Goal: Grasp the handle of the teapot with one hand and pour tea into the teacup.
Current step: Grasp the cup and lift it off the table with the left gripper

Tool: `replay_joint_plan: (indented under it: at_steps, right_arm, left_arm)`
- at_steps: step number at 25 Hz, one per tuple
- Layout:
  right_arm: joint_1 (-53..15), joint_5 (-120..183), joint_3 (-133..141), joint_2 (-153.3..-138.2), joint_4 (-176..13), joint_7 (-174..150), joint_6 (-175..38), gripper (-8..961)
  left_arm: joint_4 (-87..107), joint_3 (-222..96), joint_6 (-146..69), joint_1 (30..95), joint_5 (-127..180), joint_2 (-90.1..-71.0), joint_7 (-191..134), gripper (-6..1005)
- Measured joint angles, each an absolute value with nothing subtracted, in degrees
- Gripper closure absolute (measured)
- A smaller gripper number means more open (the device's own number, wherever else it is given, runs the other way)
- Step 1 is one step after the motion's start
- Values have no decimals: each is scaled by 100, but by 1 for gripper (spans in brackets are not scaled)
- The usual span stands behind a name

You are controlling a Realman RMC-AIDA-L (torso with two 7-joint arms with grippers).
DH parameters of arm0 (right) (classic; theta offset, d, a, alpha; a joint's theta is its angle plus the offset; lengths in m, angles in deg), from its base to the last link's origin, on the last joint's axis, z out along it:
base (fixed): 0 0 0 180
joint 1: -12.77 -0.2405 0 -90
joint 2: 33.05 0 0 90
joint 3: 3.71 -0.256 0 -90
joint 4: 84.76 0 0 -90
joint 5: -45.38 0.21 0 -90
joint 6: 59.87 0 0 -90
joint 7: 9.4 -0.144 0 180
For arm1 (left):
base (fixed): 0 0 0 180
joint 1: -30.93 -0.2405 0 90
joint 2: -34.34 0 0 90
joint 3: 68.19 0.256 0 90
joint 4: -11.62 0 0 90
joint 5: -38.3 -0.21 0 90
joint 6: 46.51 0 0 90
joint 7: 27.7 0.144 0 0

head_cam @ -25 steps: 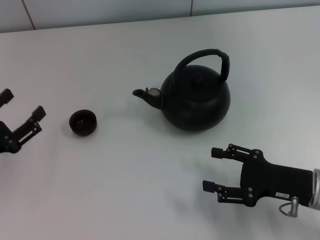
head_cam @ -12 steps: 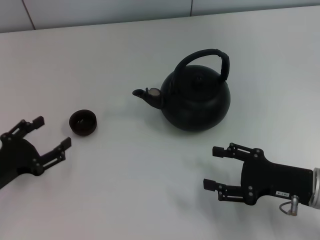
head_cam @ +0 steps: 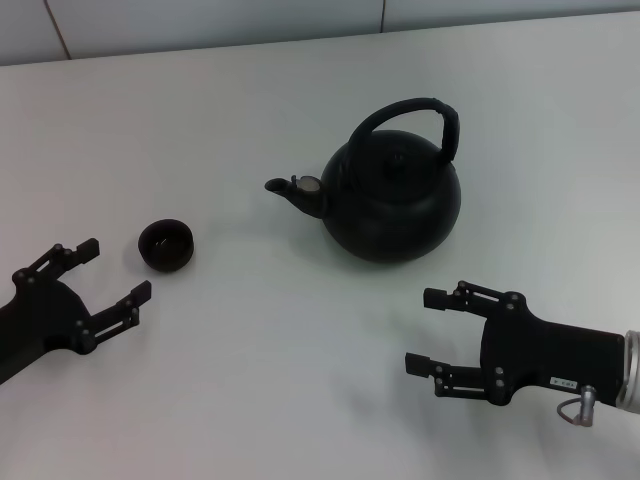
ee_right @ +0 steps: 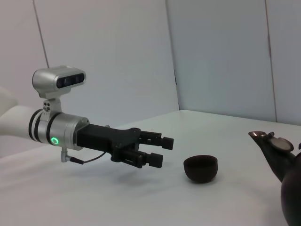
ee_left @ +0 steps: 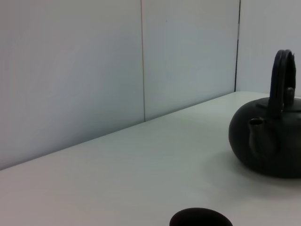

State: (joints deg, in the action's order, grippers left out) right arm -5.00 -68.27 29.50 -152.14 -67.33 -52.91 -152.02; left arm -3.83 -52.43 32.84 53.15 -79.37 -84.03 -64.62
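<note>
The black teapot [head_cam: 392,197] stands upright at the table's middle, spout pointing left, its arched handle [head_cam: 412,115] over the top. It also shows in the left wrist view [ee_left: 270,141] and partly in the right wrist view [ee_right: 287,174]. The small black teacup [head_cam: 165,245] sits on the table left of the spout; it also shows in the right wrist view [ee_right: 201,168]. My left gripper [head_cam: 113,272] is open, low at the front left, just in front of the cup. My right gripper [head_cam: 424,330] is open, in front of the teapot and clear of it.
The white table [head_cam: 260,360] runs back to a pale panelled wall [head_cam: 200,20]. The table's far edge lies behind the teapot.
My left gripper swung in from the far left to the front of the cup, then edged slightly. The right gripper barely moved. Teapot and cup stayed put.
</note>
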Motion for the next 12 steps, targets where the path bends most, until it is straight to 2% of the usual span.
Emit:
replay_joint_plan:
  at_steps: [12]
  right_arm:
    - [-525, -6825, 2948, -15214, -6740, -5290, -15206, 141]
  left_arm:
    - [-136, -5143, 2849, 5602, -7938, -8421, -6417, 159]
